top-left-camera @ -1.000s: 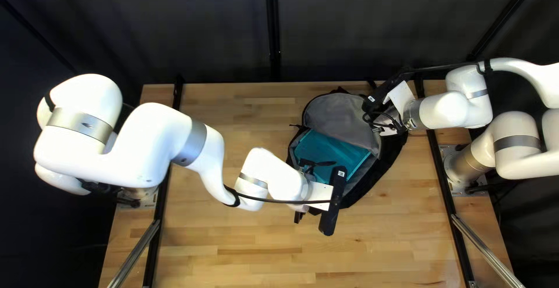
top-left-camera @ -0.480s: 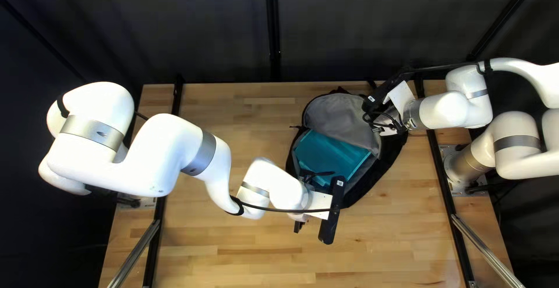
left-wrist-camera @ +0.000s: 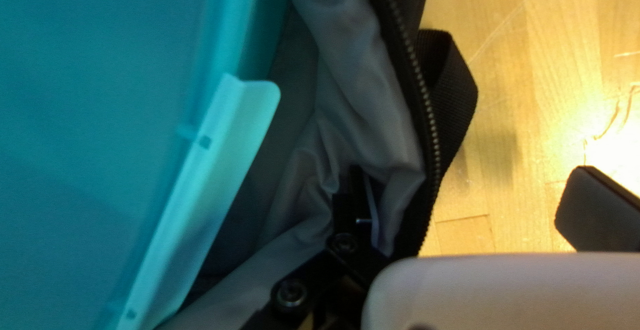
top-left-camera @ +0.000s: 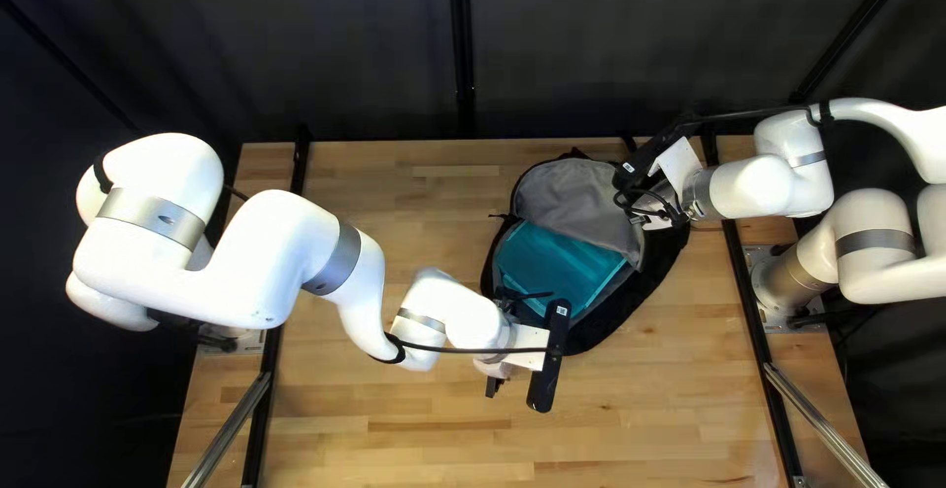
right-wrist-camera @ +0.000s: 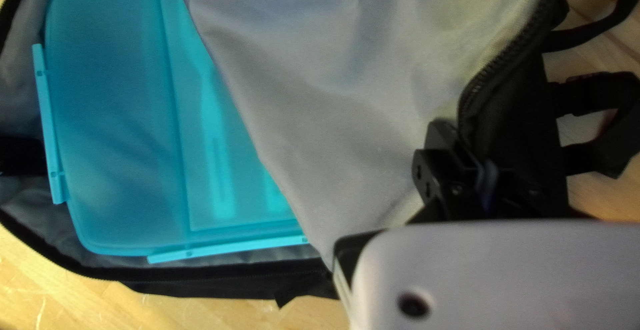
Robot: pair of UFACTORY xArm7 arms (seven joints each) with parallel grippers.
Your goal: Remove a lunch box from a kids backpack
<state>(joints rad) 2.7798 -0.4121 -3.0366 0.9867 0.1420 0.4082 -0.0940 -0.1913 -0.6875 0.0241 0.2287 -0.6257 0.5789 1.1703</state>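
While the right gripper [right-wrist-camera: 473, 157] is nearly closed, pinching the bag [top-left-camera: 631, 311], we're unzipped | left gripper [left-wrist-camera: 467, 190] wide, nothing held, straddling the rim | box [right-wrist-camera: 117, 123] exposed beside its inner finger, flap [right-wrist-camera: 313, 70] part-covering | box grip, lift-out to come!

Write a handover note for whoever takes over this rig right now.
Left gripper: open, one finger inside the backpack beside the lunch box, the other outside over the table.
Right gripper: shut on the backpack's edge.
Done: backpack unzipped and open, lunch box exposed but partly under the grey-lined flap.
Left: grasp the lunch box, lift it out, set it down, release the backpack.
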